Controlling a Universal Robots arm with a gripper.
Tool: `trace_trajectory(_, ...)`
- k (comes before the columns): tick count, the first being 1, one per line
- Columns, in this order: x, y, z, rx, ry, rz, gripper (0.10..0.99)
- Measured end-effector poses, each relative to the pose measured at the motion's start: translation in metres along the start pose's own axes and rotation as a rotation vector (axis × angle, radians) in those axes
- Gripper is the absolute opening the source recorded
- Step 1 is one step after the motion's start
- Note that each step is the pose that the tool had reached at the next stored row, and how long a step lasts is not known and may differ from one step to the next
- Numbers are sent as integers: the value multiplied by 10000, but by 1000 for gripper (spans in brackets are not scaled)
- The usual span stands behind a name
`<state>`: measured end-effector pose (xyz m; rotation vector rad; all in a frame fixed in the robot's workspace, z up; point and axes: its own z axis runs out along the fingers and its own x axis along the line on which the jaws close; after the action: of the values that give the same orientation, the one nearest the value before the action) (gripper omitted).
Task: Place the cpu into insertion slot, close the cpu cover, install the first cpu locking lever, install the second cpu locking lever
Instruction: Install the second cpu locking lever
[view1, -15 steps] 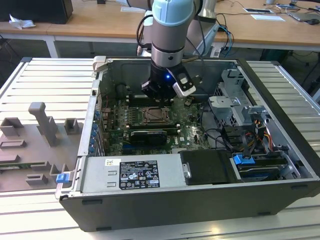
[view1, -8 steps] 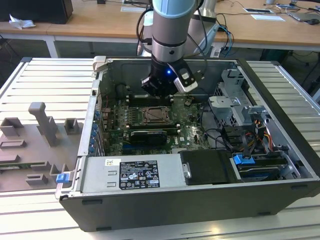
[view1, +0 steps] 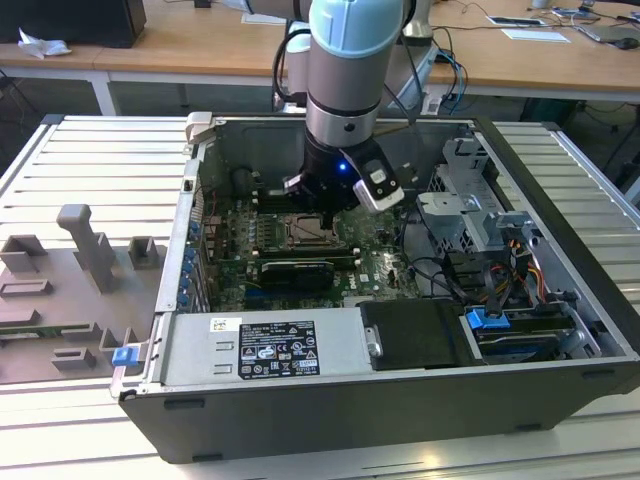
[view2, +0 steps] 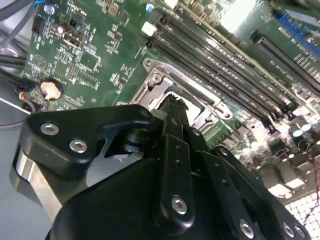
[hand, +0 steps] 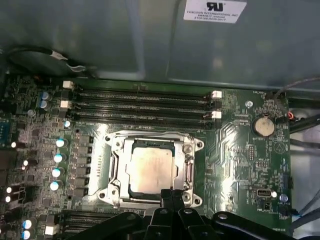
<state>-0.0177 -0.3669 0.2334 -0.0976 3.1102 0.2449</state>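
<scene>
- First wrist view puts the gripper (hand: 172, 196) at the socket's near edge, its black fingers pressed together into one narrow tip, holding nothing; that tip meets the metal rim of the cpu cover (hand: 119, 172).
- Second wrist view shows the same closed tip (view2: 172, 107) down against the silver frame (view2: 200, 100), with memory slots (view2: 225, 65) running just beyond it.
- The cpu (hand: 151, 168) lies flat in the insertion slot (hand: 131, 192), pale top upward, sides square to the socket; being square, it has no long axis.
- The cover frame lies down around the chip, framing it on all sides.
- Room is tight: the memory slots (hand: 145, 105) run parallel to the socket's far edge, capacitors (hand: 59, 157) line one side, and the case wall (hand: 125, 40) rises beyond.
- Exterior view has the arm (view1: 345, 70) descending into the open computer case (view1: 560, 200), over the motherboard (view1: 375, 275) middle.
</scene>
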Motion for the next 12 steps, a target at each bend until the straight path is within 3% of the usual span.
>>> trace_trajectory(5, 4, -66, -11, -50, -2, 1, 106)
trace_trajectory(9, 10, -167, -26, -107, -6, 2, 106)
trace_trajectory(12, 33, -212, -34, -316, -19, 7, 106)
